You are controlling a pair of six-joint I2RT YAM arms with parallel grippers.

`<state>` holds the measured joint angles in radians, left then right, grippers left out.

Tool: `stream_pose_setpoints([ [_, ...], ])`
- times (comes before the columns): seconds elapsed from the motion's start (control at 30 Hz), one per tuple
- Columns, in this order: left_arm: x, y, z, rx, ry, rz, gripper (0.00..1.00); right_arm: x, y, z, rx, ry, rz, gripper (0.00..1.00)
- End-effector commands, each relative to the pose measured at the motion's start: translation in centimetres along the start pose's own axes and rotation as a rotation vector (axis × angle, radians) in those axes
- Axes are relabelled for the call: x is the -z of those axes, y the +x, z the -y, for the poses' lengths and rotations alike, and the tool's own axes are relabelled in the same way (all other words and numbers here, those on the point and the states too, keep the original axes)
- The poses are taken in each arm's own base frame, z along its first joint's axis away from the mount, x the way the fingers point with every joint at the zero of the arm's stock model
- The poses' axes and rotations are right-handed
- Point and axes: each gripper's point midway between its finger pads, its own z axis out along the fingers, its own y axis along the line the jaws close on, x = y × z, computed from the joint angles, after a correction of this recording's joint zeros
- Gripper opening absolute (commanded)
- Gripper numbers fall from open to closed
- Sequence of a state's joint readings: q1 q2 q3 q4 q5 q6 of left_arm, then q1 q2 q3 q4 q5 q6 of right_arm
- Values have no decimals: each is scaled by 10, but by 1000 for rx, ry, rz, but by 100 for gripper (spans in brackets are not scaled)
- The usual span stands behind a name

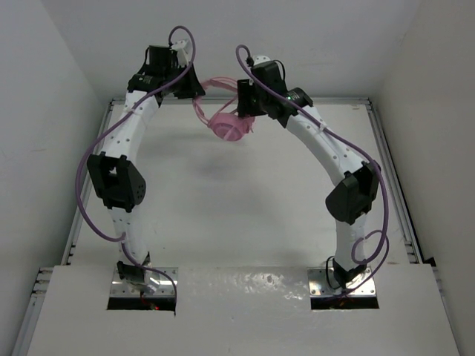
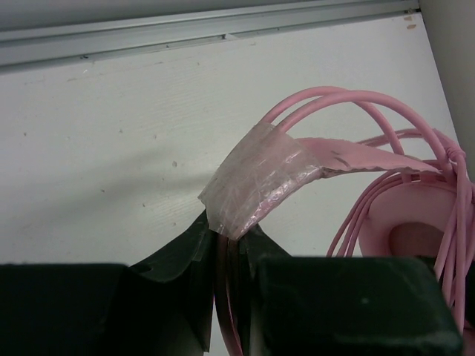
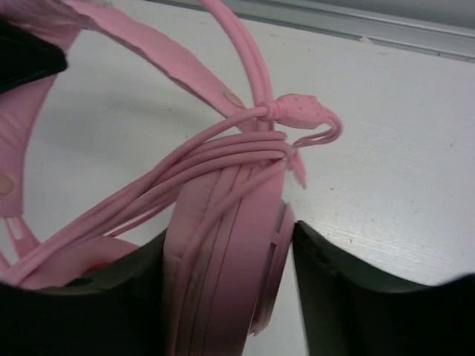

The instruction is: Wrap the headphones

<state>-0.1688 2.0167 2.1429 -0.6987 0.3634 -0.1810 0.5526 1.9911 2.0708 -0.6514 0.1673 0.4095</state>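
The pink headphones (image 1: 228, 124) hang above the far middle of the table, held between both grippers. My left gripper (image 1: 196, 93) is shut on the thin double headband (image 2: 334, 100). In the left wrist view (image 2: 230, 248) the wires run between its jaws just below a patch of clear tape (image 2: 256, 182). My right gripper (image 1: 249, 110) is closing on one ear cup (image 3: 230, 252), which sits edge-on between its fingers (image 3: 228, 233). The thin pink cord (image 3: 223, 159) lies in several turns across that cup, and its thicker speckled end (image 3: 300, 110) sits at the headband joint. The other cup (image 2: 404, 222) shows in the left wrist view.
The white table (image 1: 237, 200) has an aluminium rail (image 2: 223, 33) along its far edge, close behind the headphones. White walls stand on the left, right and back. Purple arm cables (image 1: 89, 185) loop beside both arms.
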Motion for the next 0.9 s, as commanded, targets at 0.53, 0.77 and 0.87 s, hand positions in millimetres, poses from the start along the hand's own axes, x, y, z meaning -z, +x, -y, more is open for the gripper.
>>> stream_pose_setpoints([
  [0.53, 7, -21, 31, -140, 134, 70, 100, -8, 22, 87, -127, 159, -62, 0],
  [0.77, 20, -32, 10, -176, 25, 92, 100, -12, 42, 154, -197, 234, -89, 0],
  [0.87, 17, -20, 5, -159, 20, 61, 100, -17, 52, 187, -247, 280, -107, 0],
])
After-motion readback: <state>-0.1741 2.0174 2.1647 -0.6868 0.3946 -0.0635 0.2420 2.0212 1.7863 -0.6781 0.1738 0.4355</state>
